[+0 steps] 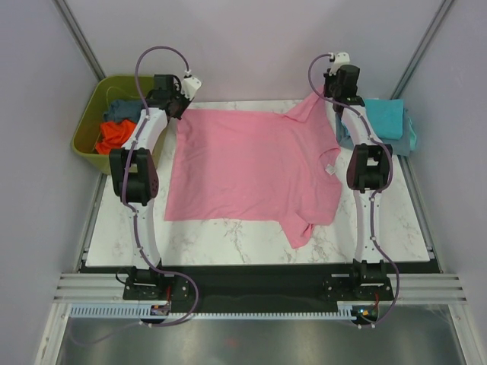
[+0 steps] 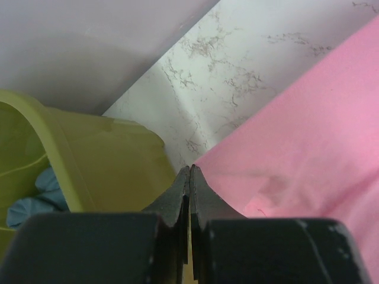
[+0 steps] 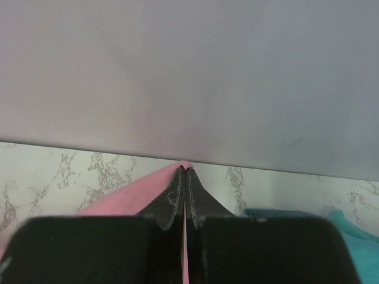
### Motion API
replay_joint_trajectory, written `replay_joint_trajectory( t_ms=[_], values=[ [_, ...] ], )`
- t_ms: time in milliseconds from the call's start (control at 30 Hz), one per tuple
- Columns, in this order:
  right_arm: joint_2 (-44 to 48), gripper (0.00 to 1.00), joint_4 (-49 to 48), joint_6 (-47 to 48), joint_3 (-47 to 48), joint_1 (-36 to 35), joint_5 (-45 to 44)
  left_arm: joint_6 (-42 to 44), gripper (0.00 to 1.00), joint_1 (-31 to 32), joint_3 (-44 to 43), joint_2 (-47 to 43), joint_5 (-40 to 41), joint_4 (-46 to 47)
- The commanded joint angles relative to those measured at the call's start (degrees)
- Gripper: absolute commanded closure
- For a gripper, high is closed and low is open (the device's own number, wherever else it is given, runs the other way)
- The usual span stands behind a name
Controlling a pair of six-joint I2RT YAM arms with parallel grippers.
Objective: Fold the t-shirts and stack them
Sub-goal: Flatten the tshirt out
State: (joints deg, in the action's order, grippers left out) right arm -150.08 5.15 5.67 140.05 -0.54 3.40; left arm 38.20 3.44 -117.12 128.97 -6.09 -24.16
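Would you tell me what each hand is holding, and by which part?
The right hand pinches the pink t-shirt by its far sleeve tip. The left hand is shut at the shirt's far hem corner; a grip there cannot be confirmed.

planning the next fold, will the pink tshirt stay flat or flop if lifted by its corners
Probably floppy: the pink t-shirt tents up at one sleeve to the shut right hand while the near side lies slack. Likely light: the cloth looks thin. Pushed, it would probably wrinkle like its bunched near sleeve.
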Motion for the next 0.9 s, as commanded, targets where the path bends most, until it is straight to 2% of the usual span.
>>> replay_joint_trajectory(
  t_ms=[0, 533, 867],
  values=[
    [1.63, 1.0, -1.98, -0.75, -0.3, -1.22, 0.29, -1.37, 0.98, -0.81, 1.37, -3.9, 1.08, 1.58],
    [4.88, 1.0, -0.49, -0.05, -4.34, -1.75, 1.7, -1.46, 0.98, -0.81, 5.23, -8.38, 0.37, 0.26],
    [9.63, 1.0, 1.62, 1.36, -11.29, -1.75, 2.22, -2.68, 0.98, -0.81, 6.64, -7.95, -1.29, -0.62]
  ],
)
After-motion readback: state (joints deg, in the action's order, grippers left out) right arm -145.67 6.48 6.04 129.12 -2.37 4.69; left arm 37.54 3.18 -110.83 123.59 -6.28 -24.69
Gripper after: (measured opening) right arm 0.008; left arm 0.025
